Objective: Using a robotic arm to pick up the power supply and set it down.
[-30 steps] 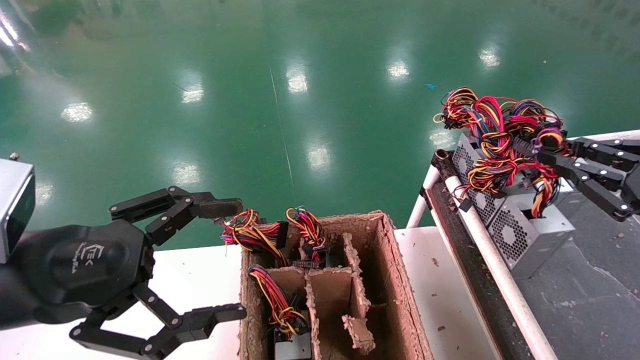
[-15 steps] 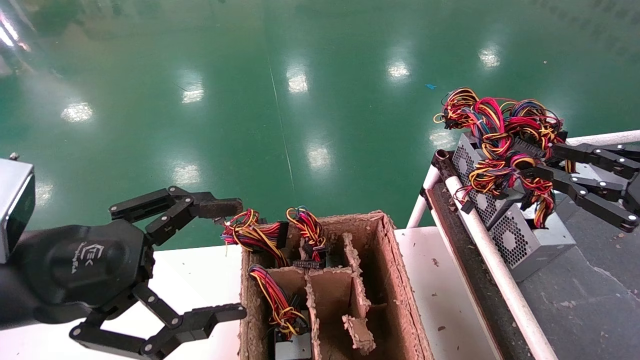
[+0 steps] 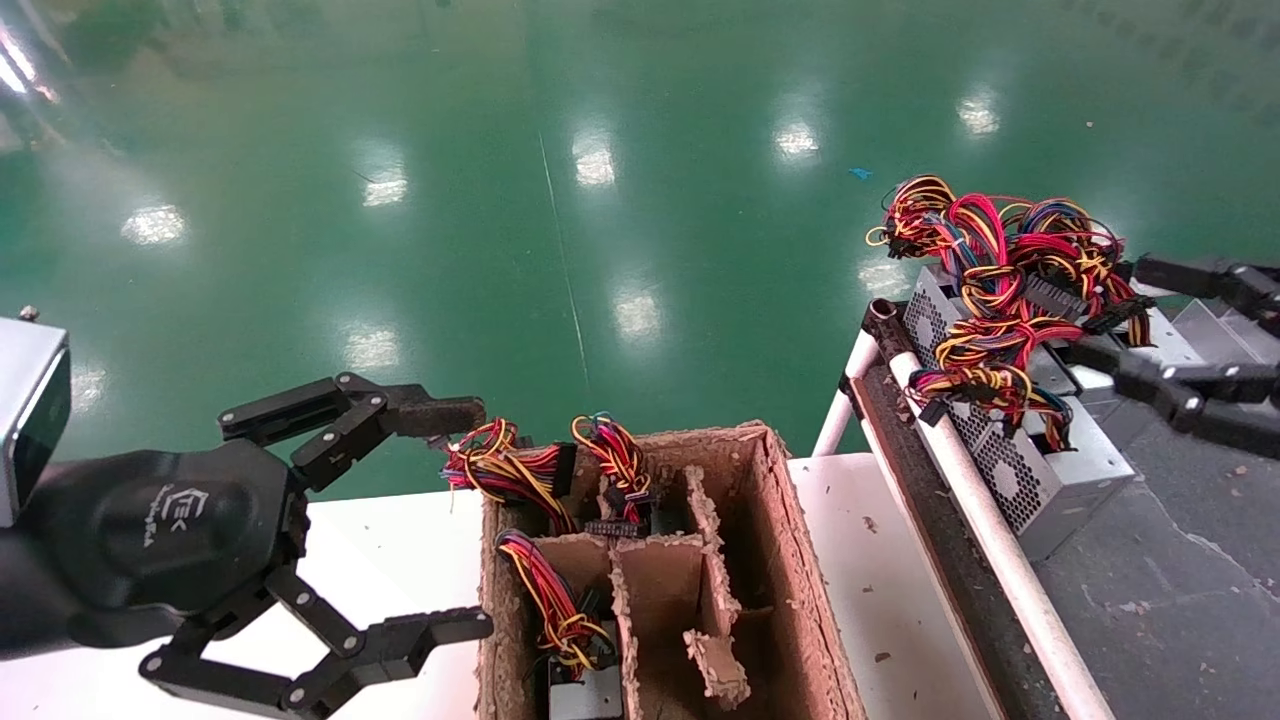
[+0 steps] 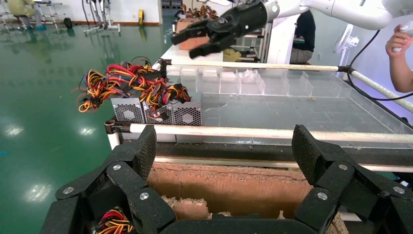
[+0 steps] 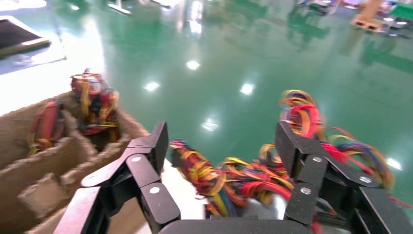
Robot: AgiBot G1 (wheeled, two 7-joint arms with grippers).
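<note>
A grey power supply [image 3: 1075, 465] with a honeycomb grille lies on the dark surface behind the white rail, its red and yellow wires [image 3: 985, 365] heaped on top. Two more stand beside it [image 4: 129, 111]. My right gripper [image 3: 1110, 308] is open just past the wire bundle, holding nothing. In the right wrist view the wires [image 5: 234, 180] lie below its spread fingers [image 5: 223, 141]. The left wrist view shows it [image 4: 187, 43] hanging above the boxes. My left gripper [image 3: 475, 515] stays open and empty beside the cardboard box, also seen from its wrist [image 4: 224, 146].
A cardboard box [image 3: 795, 540] with dividers stands on the white table and holds more wired units [image 3: 560, 600]. A white rail [image 3: 965, 480] edges the dark surface [image 3: 1180, 600]. Clear plastic trays [image 4: 253, 83] line its far side. A person's hand [image 4: 402, 44] shows beyond.
My right gripper has opened, let go of the wire bundle and drawn back to the right. The power supply has settled lower on the dark surface. The left arm has not moved.
</note>
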